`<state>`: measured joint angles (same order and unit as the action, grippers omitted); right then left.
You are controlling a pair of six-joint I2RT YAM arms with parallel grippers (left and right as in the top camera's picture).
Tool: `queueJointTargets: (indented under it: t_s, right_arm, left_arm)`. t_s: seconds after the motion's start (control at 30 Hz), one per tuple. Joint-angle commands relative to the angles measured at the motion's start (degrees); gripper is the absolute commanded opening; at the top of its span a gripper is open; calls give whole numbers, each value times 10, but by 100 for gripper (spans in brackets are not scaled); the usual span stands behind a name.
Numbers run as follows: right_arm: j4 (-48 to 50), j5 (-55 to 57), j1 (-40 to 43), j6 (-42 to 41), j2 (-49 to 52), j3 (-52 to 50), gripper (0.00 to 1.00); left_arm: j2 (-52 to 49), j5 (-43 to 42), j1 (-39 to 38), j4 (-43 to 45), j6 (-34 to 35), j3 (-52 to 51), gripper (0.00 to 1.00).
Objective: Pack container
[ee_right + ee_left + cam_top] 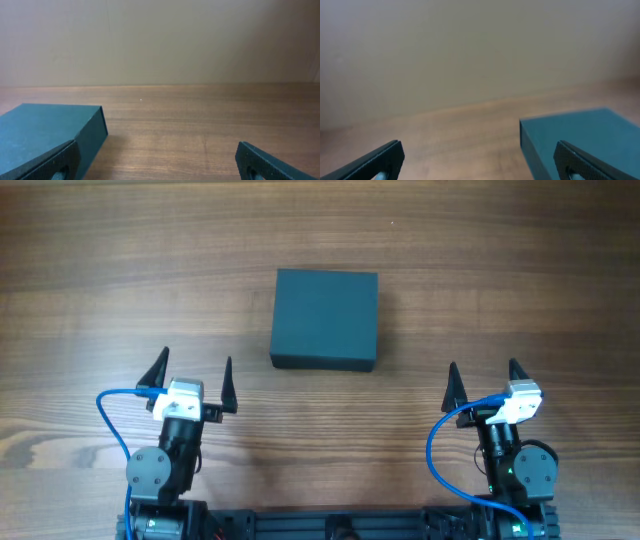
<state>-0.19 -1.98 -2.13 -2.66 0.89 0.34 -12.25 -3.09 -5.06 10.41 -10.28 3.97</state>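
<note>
Container [325, 318] closed, flat on tabletop [100, 260]. left fingers [227, 385] and right fingers [452, 388] flank container's robot-side edge, spread, empty, clear of it.

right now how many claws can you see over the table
2: the left claw at the near left and the right claw at the near right, both open and empty, with the closed container between and beyond them. None looks hidden.
</note>
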Motion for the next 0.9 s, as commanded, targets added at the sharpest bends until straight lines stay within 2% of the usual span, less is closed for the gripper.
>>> queueJointTargets:
  t_s: [0.0,0.1,0.23,0.57,0.87]
  right_arm:
    - [2,-9,2,8,-7,0,100]
    - [2,-9,2,8,-7,0,100]
    - [2,-9,2,8,-7,0,100]
    - [2,-9,2,8,-7,0,100]
    - [2,-9,2,8,-7,0,100]
  left_arm:
    - [48,-38,3,-68,-13,-3,100]
    - [86,-66,3,-144,-9,-3,100]
    - [121,-73,3,-218,37,-3,100]
    - [121,-68,3,-222,136,-3,100]
    - [121,-67,3,-222,138,-3,100]
